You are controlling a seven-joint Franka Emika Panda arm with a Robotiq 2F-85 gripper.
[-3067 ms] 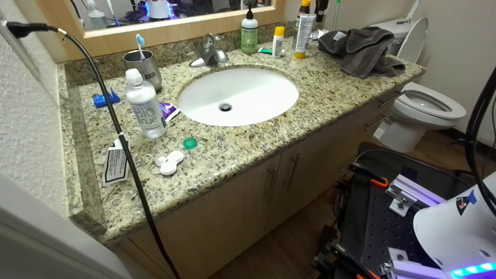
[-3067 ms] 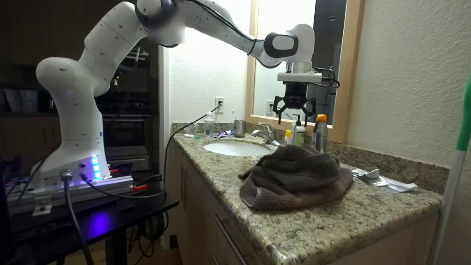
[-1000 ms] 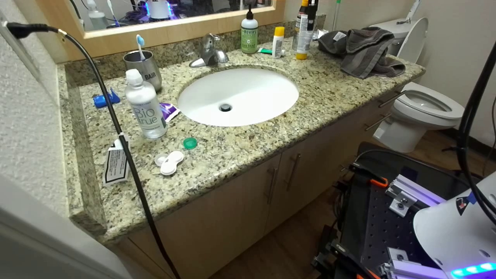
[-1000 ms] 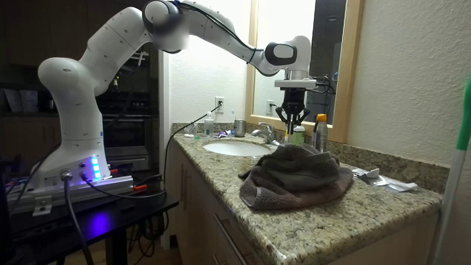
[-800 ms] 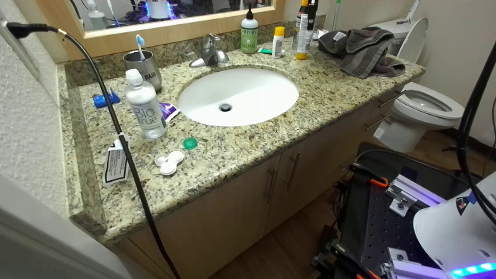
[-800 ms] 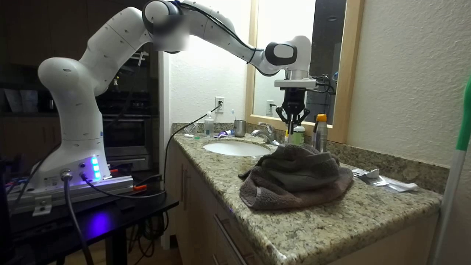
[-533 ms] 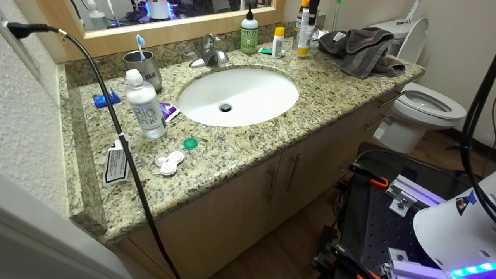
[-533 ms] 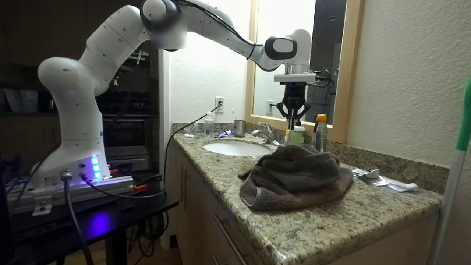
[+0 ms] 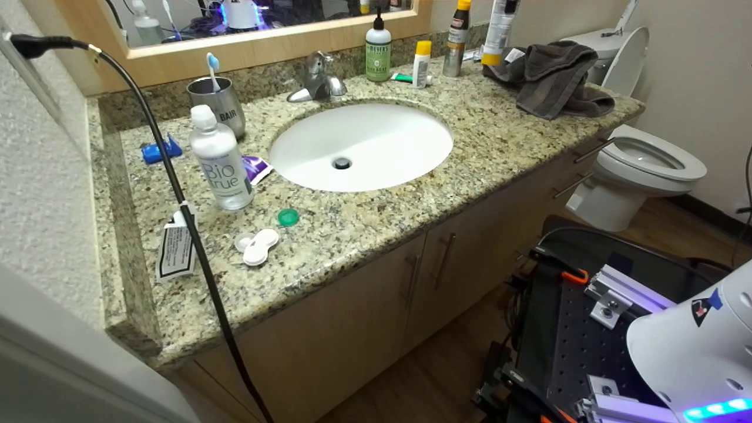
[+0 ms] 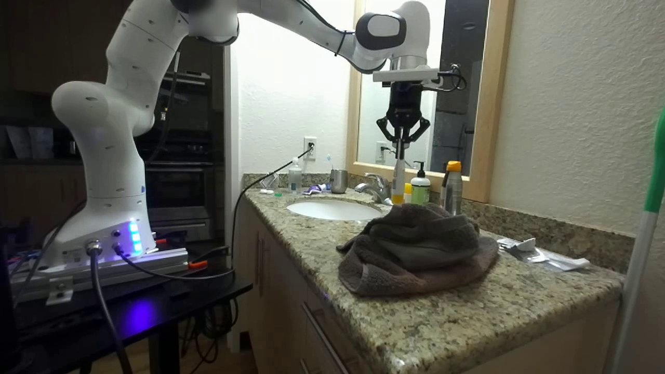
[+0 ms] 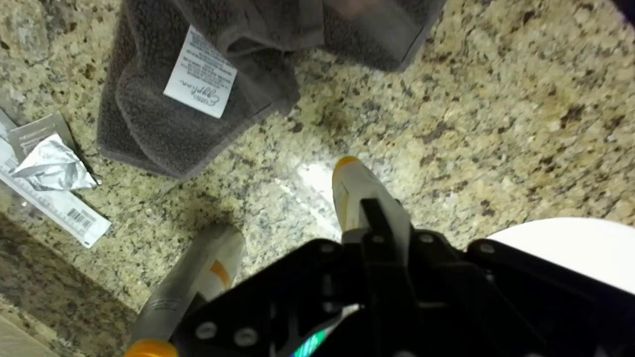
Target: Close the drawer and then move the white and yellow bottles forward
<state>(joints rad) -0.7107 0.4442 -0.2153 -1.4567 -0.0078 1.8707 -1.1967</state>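
My gripper (image 10: pixel 399 149) is shut on a white tube with a yellow cap (image 10: pixel 398 179), holding it upright, cap down, above the counter. In the wrist view the tube (image 11: pixel 353 186) runs down from between the dark fingers (image 11: pixel 375 218), its yellow end toward the stone. A small white bottle with a yellow cap (image 9: pixel 421 66) stands on the counter beside the green soap bottle; in an exterior view only part of its yellow cap (image 10: pixel 408 192) shows. The drawer front with its bar handle (image 9: pixel 594 150) looks flush with the cabinet under the counter.
A silver and black can with an orange cap (image 9: pixel 455 47) stands near the held tube. A crumpled grey towel (image 10: pixel 410 254) lies close by. Behind are the soap bottle (image 9: pixel 378 53), faucet (image 9: pixel 318 79) and mirror frame (image 10: pixel 499 104). The sink basin (image 9: pixel 361 141) opens beside them.
The gripper came down open over the standing tube and shut on it. Within the last half second it has risen with the tube and shifted toward the counter's front, uncovering the can behind.
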